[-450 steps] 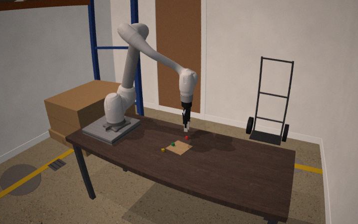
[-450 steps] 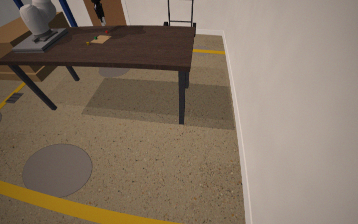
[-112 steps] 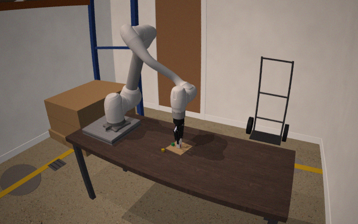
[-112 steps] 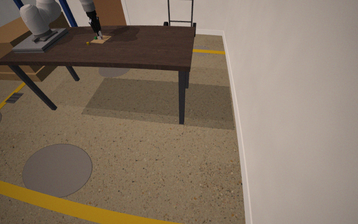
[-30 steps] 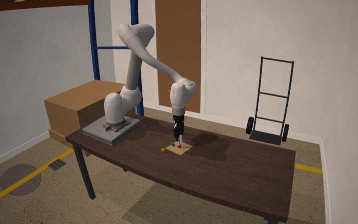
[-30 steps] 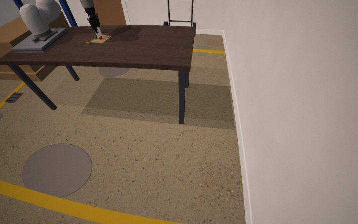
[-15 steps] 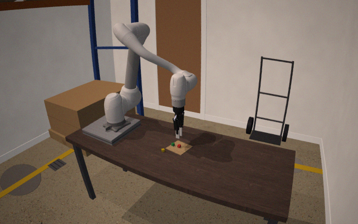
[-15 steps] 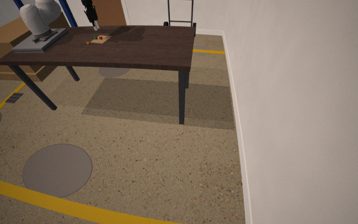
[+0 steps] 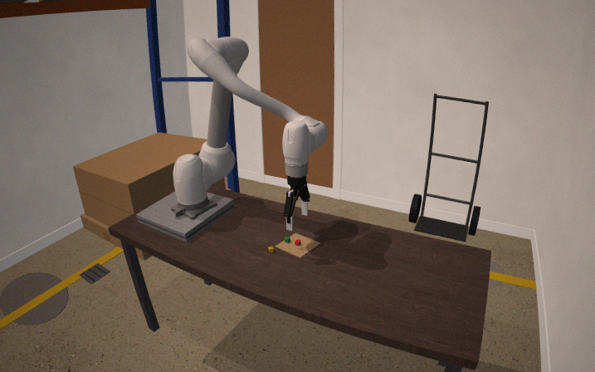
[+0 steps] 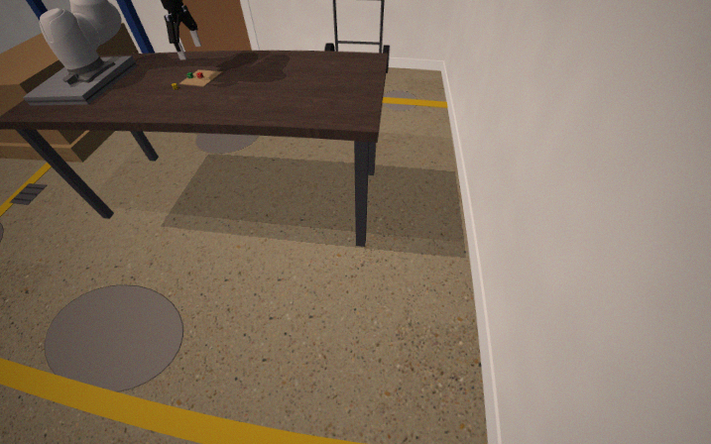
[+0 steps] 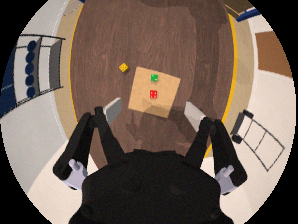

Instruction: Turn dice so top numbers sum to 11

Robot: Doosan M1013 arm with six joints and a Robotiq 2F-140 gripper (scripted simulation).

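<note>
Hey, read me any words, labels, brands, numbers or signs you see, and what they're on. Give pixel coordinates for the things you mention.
No words, labels, brands, written numbers or signs are readable.
Red die (image 9: 297,242) (image 10: 199,75) (image 11: 153,94), green die (image 9: 287,239) (image 10: 189,75) (image 11: 154,78), yellow die (image 9: 270,249) (image 10: 175,85) (image 11: 124,67): pips only, too small to count surely.
</note>
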